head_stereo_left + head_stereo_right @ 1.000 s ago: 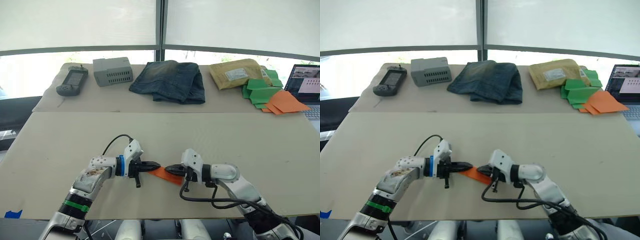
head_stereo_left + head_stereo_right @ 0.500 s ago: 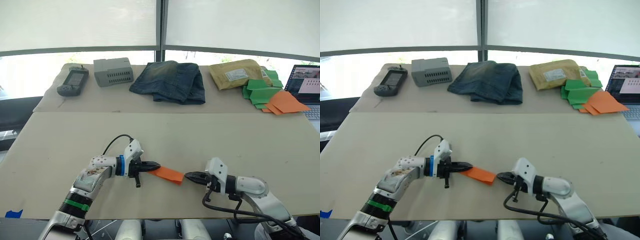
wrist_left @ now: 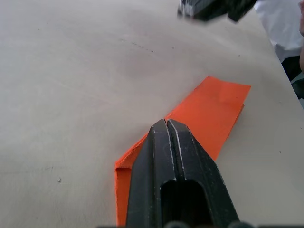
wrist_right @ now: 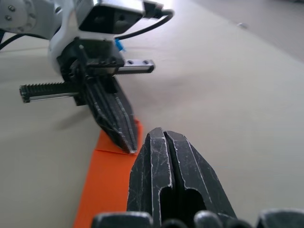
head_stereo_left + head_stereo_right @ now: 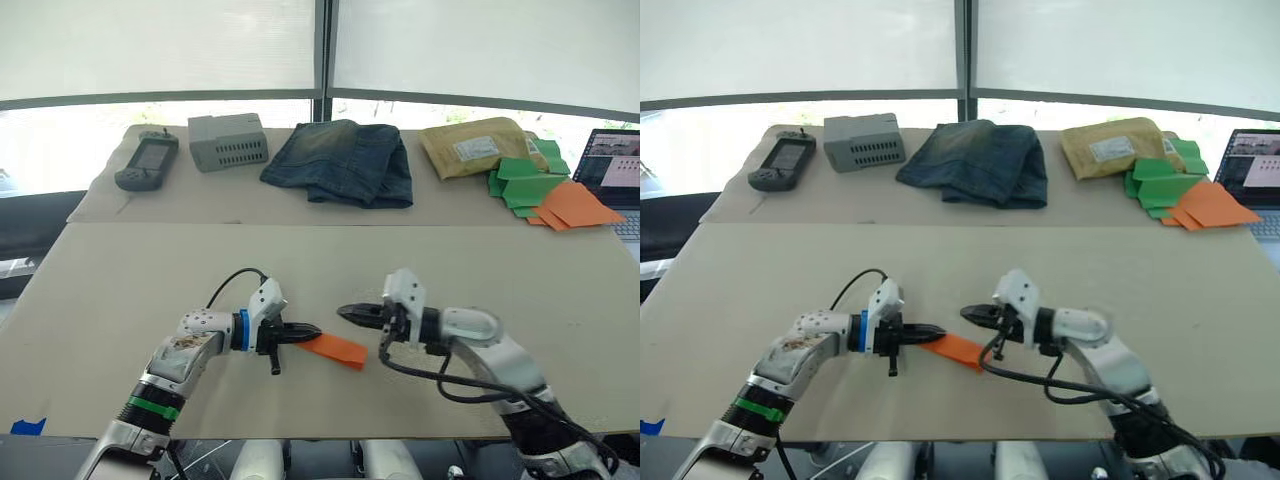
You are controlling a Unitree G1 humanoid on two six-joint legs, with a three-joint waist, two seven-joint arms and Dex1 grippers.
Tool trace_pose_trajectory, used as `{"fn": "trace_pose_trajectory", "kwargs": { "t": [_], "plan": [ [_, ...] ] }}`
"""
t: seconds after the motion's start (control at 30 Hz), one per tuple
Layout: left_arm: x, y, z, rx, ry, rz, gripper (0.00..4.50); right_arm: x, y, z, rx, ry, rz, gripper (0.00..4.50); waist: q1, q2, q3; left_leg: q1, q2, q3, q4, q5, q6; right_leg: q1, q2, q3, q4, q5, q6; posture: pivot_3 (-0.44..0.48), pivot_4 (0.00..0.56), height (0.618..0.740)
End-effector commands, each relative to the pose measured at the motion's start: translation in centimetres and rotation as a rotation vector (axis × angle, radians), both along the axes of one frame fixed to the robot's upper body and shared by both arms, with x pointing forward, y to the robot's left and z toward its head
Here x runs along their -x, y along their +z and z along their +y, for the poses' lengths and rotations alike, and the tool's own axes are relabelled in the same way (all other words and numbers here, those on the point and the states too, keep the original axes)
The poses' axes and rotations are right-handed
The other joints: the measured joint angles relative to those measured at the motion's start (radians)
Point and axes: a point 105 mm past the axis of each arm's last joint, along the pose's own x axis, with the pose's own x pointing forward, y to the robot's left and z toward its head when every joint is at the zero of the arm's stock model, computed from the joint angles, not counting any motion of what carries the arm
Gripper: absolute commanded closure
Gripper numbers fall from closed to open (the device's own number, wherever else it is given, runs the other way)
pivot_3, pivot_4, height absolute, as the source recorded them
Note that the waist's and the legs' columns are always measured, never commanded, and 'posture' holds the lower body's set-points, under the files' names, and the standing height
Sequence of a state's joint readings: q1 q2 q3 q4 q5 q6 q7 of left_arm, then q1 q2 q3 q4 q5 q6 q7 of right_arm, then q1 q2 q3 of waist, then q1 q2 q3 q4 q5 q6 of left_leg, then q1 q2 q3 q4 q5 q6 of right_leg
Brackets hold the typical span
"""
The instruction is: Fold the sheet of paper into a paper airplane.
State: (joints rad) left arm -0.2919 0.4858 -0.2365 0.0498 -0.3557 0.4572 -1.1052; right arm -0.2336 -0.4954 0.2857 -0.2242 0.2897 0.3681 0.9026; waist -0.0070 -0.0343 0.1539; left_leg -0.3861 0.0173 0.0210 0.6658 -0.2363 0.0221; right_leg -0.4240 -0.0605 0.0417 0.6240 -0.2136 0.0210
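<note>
The sheet of paper is bright orange and folded into a narrow flat strip, lying on the near table between my two grippers. My left gripper is shut, and its tips rest on the strip's left end. My right gripper is shut too. It hovers just beyond the strip's far edge, pointing left toward the left gripper and not touching the paper. In the right wrist view the left gripper shows with its tip on the orange strip.
On the back table lie a handheld device, a grey box, folded jeans, a padded envelope and a pile of green and orange paper pieces. A laptop stands at the far right.
My right gripper left the paper, drew back to the right, then came forward again and now hovers at the strip's far side. The left gripper and paper stayed put.
</note>
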Motion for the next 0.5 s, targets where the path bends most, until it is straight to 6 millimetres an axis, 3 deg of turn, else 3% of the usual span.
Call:
{"fn": "trace_pose_trajectory", "kwargs": {
  "t": [0.03,0.23,0.37,0.43,0.5],
  "plan": [
    [0.6,-2.9,1.3,-0.082,0.053,0.093,4.50,1.6,-1.6,0.0,0.046,0.051,0.083,4.46,0.001,0.000,0.000,0.000,0.000,0.000,0.000,0.000,0.000,0.000,-0.001,0.000,0.000,0.000,0.000,0.000,0.150,0.722],
    [1.0,-3.3,1.9,-0.094,0.058,0.101,4.50,2.9,-4.0,-2.5,0.088,0.024,0.177,4.46,-0.007,0.000,0.000,0.001,0.000,0.001,0.000,0.000,0.000,0.001,-0.001,0.001,-0.001,0.000,0.000,0.000,0.150,0.722],
    [1.1,-3.4,2.4,-0.102,0.062,0.102,4.50,3.6,-5.6,-5.3,0.117,-0.020,0.231,4.46,-0.006,0.000,-0.001,0.003,0.001,0.000,0.000,0.000,0.000,0.002,0.000,0.000,-0.001,-0.001,0.000,0.000,0.150,0.722],
    [1.0,-3.4,2.6,-0.103,0.063,0.098,4.50,3.5,-5.4,-5.9,0.104,-0.034,0.232,4.46,-0.007,0.000,-0.001,0.003,0.001,0.000,0.000,-0.001,0.000,0.002,0.000,0.000,-0.001,-0.001,0.000,0.000,0.150,0.722],
    [1.0,-3.2,2.6,-0.097,0.063,0.092,4.50,3.4,-3.9,-5.7,0.036,-0.022,0.212,4.46,-0.008,0.000,-0.001,0.002,0.001,0.000,0.000,-0.001,0.000,0.002,0.000,0.000,-0.001,-0.001,0.000,0.000,0.150,0.722]
  ]
}}
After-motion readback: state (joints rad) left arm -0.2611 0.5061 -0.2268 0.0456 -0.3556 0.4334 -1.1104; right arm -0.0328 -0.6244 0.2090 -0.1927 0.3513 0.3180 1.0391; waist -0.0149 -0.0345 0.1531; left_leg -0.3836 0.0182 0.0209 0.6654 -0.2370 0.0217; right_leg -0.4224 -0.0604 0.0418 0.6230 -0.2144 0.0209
